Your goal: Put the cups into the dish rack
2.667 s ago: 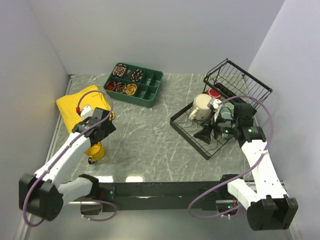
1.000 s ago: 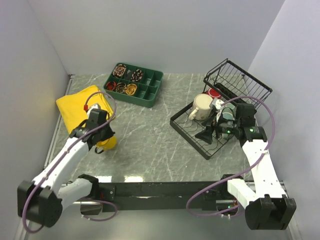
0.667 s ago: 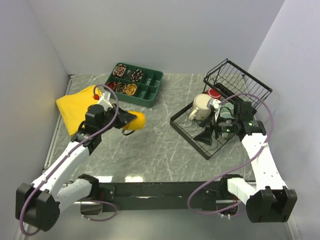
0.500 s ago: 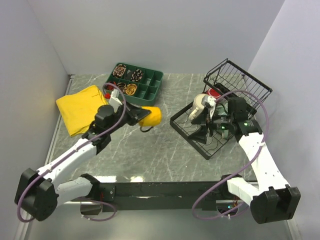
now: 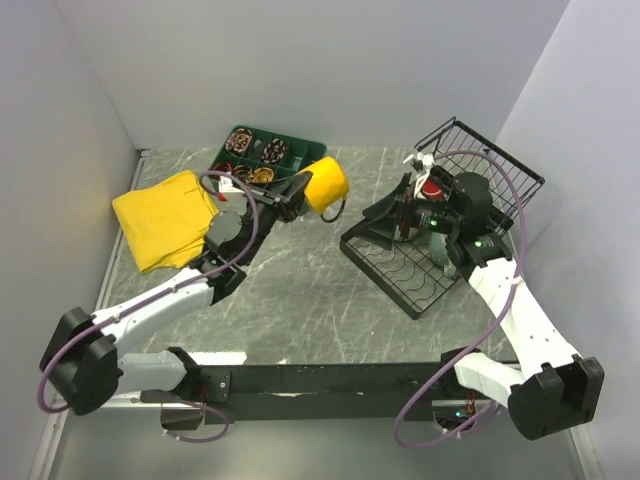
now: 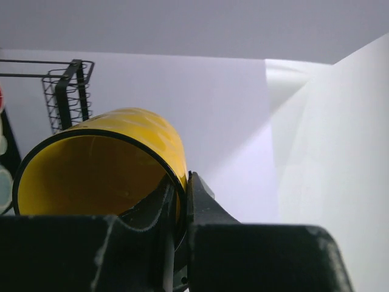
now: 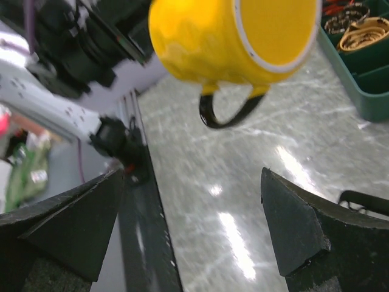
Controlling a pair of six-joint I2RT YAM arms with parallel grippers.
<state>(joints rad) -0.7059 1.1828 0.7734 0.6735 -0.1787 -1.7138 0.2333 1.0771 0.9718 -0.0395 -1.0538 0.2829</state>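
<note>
- The left pincer (image 6: pixel 181 210) is pinching the wall of a glossy yellow ceramic mug (image 5: pixel 325 184). One finger sits inside the mouth and the other outside against the rim.
- The mug is held in the air on its side, with its dark loop handle (image 7: pixel 227 113) hanging downward.
- In the top view the mug hangs over the grey marbled tabletop (image 5: pixel 300 290). It is just off the near right corner of the dark green plastic compartment tray (image 5: pixel 290 190), between that tray and the black wire dish rack (image 5: pixel 385 270). It is not in the rack.
- The right pincer (image 7: pixel 182 234) is spread wide with nothing between its fingers. It faces the yellow mug from the rack side, near it but apart.
- In the top view the right arm (image 5: pixel 510 300) reaches over the rack's flat slotted base toward the mug.
- A glossy red mug (image 5: pixel 432 188) sits in the rack close to the raised wire basket end (image 5: pixel 485 160).
- A pale greenish mug (image 5: pixel 438 245) is also in the rack, partly hidden by the right arm. How it lies cannot be told.
- A folded yellow cloth (image 5: pixel 160 215) lies on the tabletop at the far left, behind the left arm (image 5: pixel 160 300).
- Some compartments of the green tray hold small dark and tan coiled items, too small to identify.
</note>
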